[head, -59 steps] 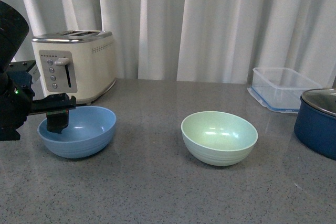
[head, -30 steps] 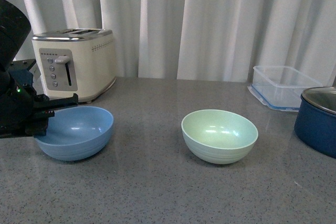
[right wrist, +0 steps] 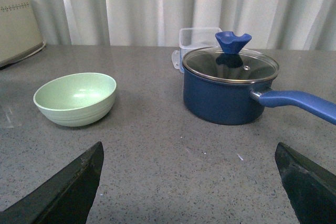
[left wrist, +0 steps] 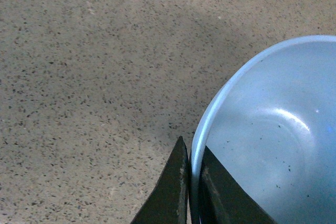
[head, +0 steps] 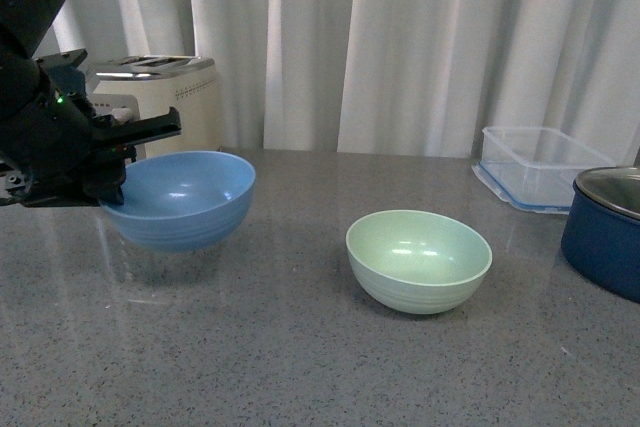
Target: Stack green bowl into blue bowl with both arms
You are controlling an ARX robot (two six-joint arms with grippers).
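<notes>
Blue bowl [head: 185,197] hangs above the surface [head: 300,357], left claw [head: 115,162] pinched on its left rim; green bowl [head: 418,259] sits on the surface to its right; right claw [right wrist: 189,150] gapes wide, empty; I'd keep the blue one level while carrying so it doesn't slip; half a second ago it sat lower, on the surface.

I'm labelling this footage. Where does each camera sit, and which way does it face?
Front: on the robot's body, facing the curtain across the counter; the left pincer holds the blue bowl above it.
Left wrist: on the left arm, looking down at the counter; its fingers clamp the bowl's rim.
Right wrist: low over the counter, facing the green bowl and pot; right pincer open.
Shared: front and right wrist both show the green bowl.
</notes>
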